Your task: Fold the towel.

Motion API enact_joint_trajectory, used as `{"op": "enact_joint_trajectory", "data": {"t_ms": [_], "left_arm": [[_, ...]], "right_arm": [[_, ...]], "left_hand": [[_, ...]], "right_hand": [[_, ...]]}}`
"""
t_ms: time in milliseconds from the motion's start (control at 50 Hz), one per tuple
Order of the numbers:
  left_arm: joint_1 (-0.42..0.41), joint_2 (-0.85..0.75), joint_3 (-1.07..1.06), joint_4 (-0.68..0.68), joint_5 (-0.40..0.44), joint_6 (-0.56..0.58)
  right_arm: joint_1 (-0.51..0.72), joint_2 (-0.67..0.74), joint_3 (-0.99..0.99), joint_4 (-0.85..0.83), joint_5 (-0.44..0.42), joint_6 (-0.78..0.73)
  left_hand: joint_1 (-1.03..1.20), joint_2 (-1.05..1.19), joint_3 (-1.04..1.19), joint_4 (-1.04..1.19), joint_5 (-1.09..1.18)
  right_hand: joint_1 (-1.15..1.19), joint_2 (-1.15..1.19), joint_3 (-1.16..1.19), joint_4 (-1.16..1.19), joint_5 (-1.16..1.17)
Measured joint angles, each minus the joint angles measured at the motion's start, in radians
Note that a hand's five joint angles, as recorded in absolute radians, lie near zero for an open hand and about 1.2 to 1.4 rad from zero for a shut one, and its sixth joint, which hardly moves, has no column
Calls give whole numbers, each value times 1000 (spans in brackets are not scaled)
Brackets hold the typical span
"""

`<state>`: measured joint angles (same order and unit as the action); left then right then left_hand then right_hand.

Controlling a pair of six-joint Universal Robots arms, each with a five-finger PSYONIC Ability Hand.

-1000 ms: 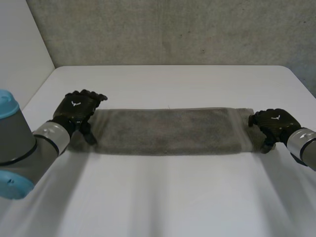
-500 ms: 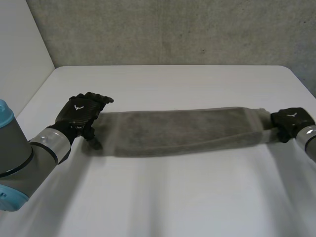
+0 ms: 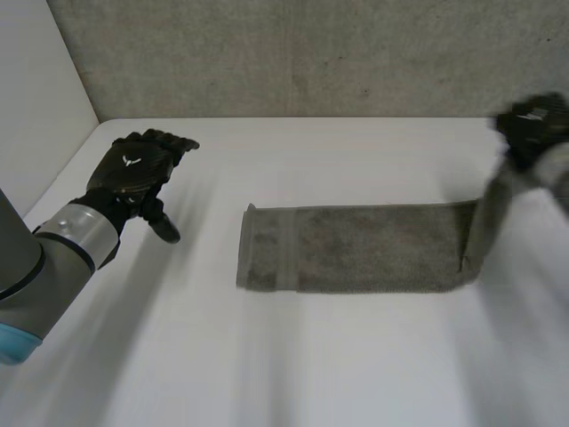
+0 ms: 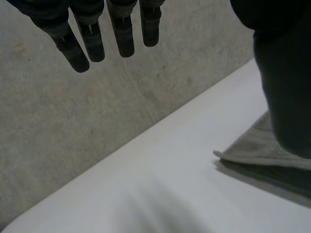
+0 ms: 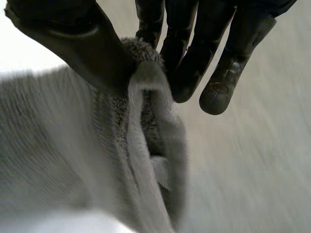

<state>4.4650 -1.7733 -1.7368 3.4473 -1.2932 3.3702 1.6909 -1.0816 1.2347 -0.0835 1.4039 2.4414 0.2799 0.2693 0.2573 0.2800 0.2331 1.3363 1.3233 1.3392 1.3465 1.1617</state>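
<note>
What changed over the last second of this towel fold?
The right hand, pinching the towel by its right end, lifted that end and dragged the towel rightward. The left hand came off the left end and is open. The rest stays flat on the table.

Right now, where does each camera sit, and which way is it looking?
Head view: behind the arms, facing down on the white table, grey terry towel, left hand, right hand.
Left wrist view: on that wrist, along the open left hand towards the concrete wall.
Right wrist view: on that wrist, along the right hand pinching the towel's end.
All three share the towel.
</note>
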Motion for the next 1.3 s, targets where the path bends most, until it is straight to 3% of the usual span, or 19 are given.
{"op": "enact_joint_trajectory", "data": {"t_ms": [40, 220, 360, 400, 480, 520, 620, 840, 1000, 1200, 1280, 1300], "left_arm": [[-13, -1, 18, 0, -2, -8], [-56, -13, 62, 1, -35, -32], [-86, -44, 84, 1, -53, -34], [-94, -56, 92, 1, -55, -35], [-111, -81, 111, 1, -57, -37], [-119, -91, 120, 1, -59, -37], [-148, -113, 151, 1, -75, -39], [-266, -179, 237, 1, -111, -48], [-324, -234, 253, 1, -132, -51], [-332, -251, 244, 1, -151, -52], [-332, -247, 240, 1, -152, -52], [-332, -246, 238, 0, -152, -52]], "right_arm": [[133, 5, -17, -10, -2, 11], [510, 158, -56, -100, -8, -71], [626, 278, -70, -124, -23, -195], [639, 305, -72, -123, -41, -218], [635, 314, -58, -121, -83, -210], [629, 302, -46, -121, -97, -190], [588, 216, 2, -120, -114, -94], [334, -32, 200, -64, -109, 244], [197, -53, 364, -38, -114, 245], [143, 8, 447, -93, -110, 164], [147, 37, 431, -109, -80, 128], [149, 43, 425, -111, -69, 117]], "left_hand": [[0, 0, 0, 0, 0], [0, 0, 0, 0, 0], [0, 0, 0, 0, 0], [0, 0, 0, 0, 0], [0, 0, 0, 0, 0], [0, 0, 0, 0, 0], [0, 0, 0, 0, 0], [0, 0, 0, 0, 0], [0, 0, 0, 0, 0], [0, 0, 0, 0, 0], [0, 0, 0, 0, 0], [0, 0, 0, 0, 0]], "right_hand": [[0, 0, 3, 0, 0], [0, 0, 3, 0, 0], [-23, -15, -22, -29, -23], [-292, -266, -275, -284, -279], [-930, -930, -906, -915, -947], [-1051, -1050, -1055, -1063, -1086], [-1102, -1076, -1094, -1087, -1106], [-1105, -1075, -1094, -1087, -1106], [-889, -876, -888, -891, -867], [-408, -407, -412, -421, -415], [-44, -45, -25, -30, -24], [-31, -44, -2, -6, 1]]}}
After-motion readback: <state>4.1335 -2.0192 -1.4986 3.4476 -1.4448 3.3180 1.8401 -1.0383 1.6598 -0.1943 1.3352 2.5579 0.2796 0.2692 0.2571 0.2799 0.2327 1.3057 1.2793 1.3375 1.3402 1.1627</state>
